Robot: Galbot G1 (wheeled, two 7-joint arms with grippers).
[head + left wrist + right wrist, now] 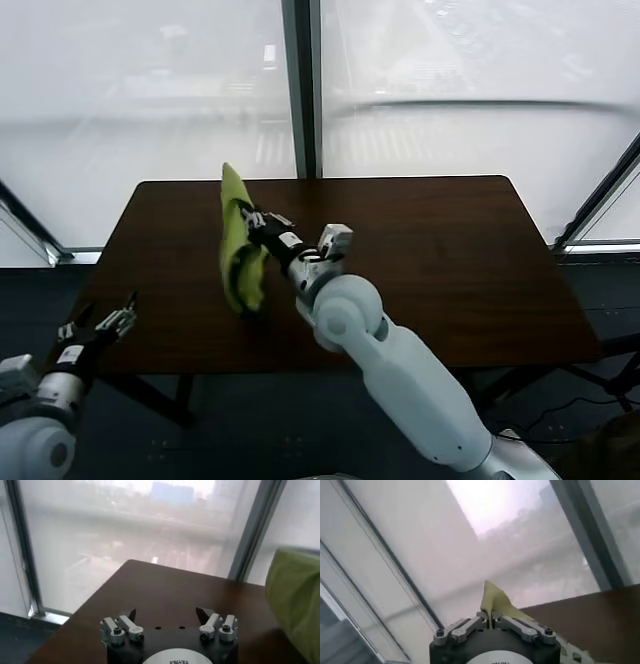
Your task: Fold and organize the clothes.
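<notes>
The clothes are one lime-green T-shirt (234,245), bunched and hanging in a tall narrow fold over the left middle of the dark brown table (450,260). Its lower end reaches the tabletop. My right gripper (246,216) is shut on the shirt's upper part and holds it up. In the right wrist view a peak of green fabric (495,600) sticks out from between the closed jaws of the right gripper (490,618). My left gripper (105,318) stands open and holds nothing, low beside the table's front left corner. From the left wrist the open left gripper (166,614) faces the windows, and the shirt hangs well apart from it.
Large frosted windows with a dark post (305,90) stand right behind the table's far edge. Bare tabletop spreads to the right of the shirt. Dark floor surrounds the table, with cables at the lower right (600,390).
</notes>
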